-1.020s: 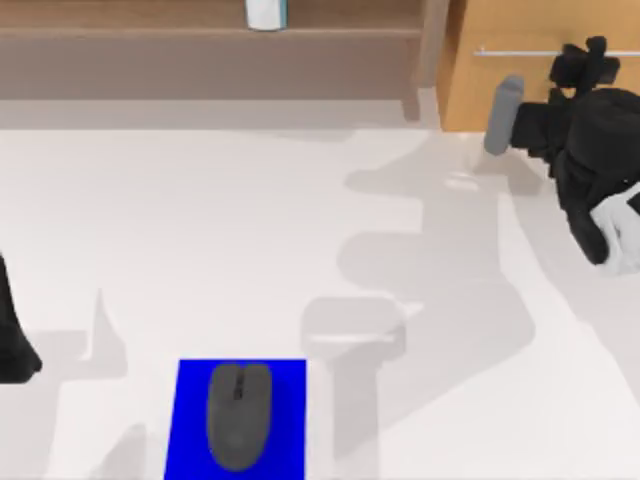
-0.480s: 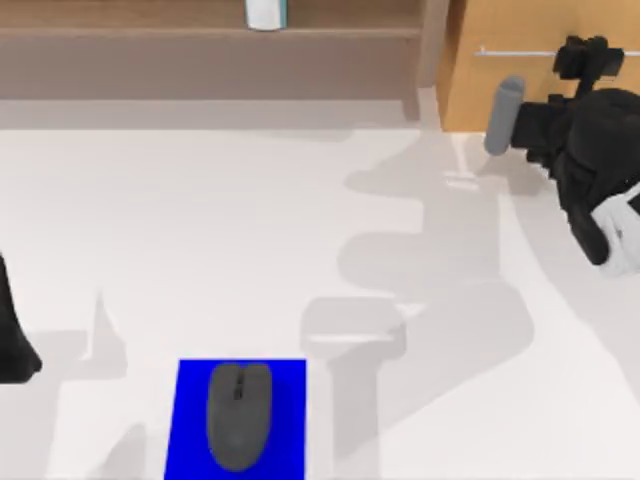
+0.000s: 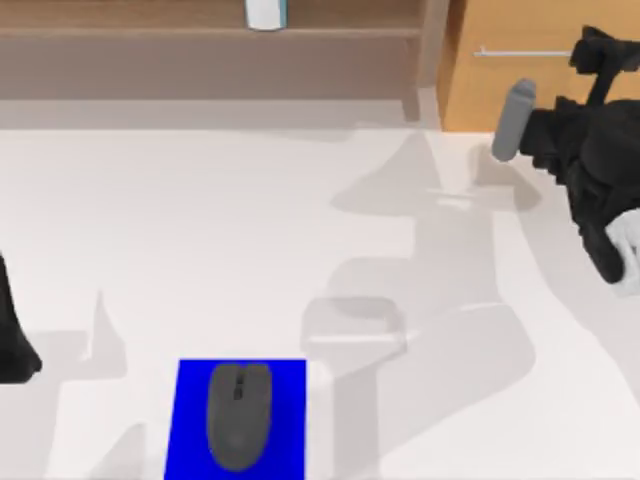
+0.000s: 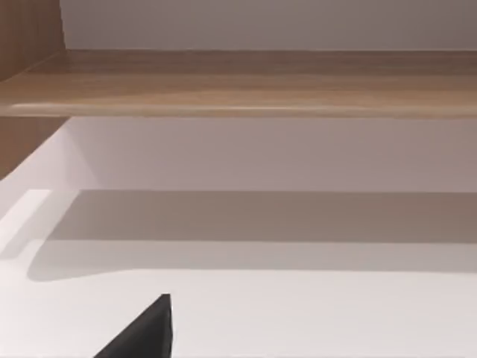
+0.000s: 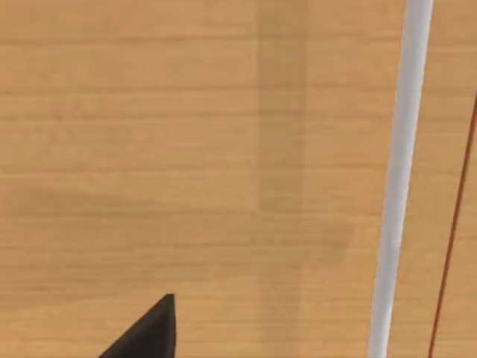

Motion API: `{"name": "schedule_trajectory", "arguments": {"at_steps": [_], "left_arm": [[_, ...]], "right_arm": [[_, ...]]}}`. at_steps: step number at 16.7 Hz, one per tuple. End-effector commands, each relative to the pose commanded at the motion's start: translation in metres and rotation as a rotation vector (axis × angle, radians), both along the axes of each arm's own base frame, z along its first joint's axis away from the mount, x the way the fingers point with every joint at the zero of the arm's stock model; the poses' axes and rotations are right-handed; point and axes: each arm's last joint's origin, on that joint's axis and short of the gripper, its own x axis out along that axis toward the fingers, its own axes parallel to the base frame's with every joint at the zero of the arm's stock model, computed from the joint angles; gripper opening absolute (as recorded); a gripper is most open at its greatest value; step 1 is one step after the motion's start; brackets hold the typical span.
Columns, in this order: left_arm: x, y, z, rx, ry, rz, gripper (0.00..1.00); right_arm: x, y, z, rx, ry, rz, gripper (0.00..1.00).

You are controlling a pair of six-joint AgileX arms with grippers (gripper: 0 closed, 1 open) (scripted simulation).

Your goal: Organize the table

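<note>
The table is a broad white top. My right gripper hovers at the far right rear, right in front of the light-wood drawer cabinet and level with its silver bar handle. In the right wrist view the cabinet front is very close, with the handle running across it. A grey mouse lies on a blue mat at the front edge, left of centre. My left arm stays parked at the table's left edge.
A wooden shelf runs along the back, with a white container standing on it. The left wrist view looks across the tabletop to that shelf. Arm shadows fall over the table's middle.
My right arm has shifted to the right and slightly toward the back, bringing its gripper closer to the cabinet's handle. The left arm, mouse and mat have not moved.
</note>
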Motion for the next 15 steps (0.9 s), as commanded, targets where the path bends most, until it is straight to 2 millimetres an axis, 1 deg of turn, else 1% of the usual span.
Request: {"name": "schedule_trajectory", "arguments": {"at_steps": [5,10,11,12,13,15], "left_arm": [[0.0,0.0,0.0,0.0,0.0,0.0,1.0],[0.0,0.0,0.0,0.0,0.0,0.0,1.0],[0.0,0.0,0.0,0.0,0.0,0.0,1.0],[0.0,0.0,0.0,0.0,0.0,0.0,1.0],[0.0,0.0,0.0,0.0,0.0,0.0,1.0],[0.0,0.0,0.0,0.0,0.0,0.0,1.0]], "right_arm": [[-0.014,0.001,-0.015,-0.028,0.044,-0.011,1.0],[-0.013,-0.001,-0.014,-0.026,0.042,-0.015,1.0],[-0.013,0.003,-0.013,-0.015,0.036,-0.012,1.0],[-0.014,0.011,-0.012,0.006,0.029,-0.003,1.0],[-0.016,0.023,-0.012,0.038,0.023,0.01,1.0],[-0.021,0.056,-0.012,0.129,0.015,0.048,1.0]]}}
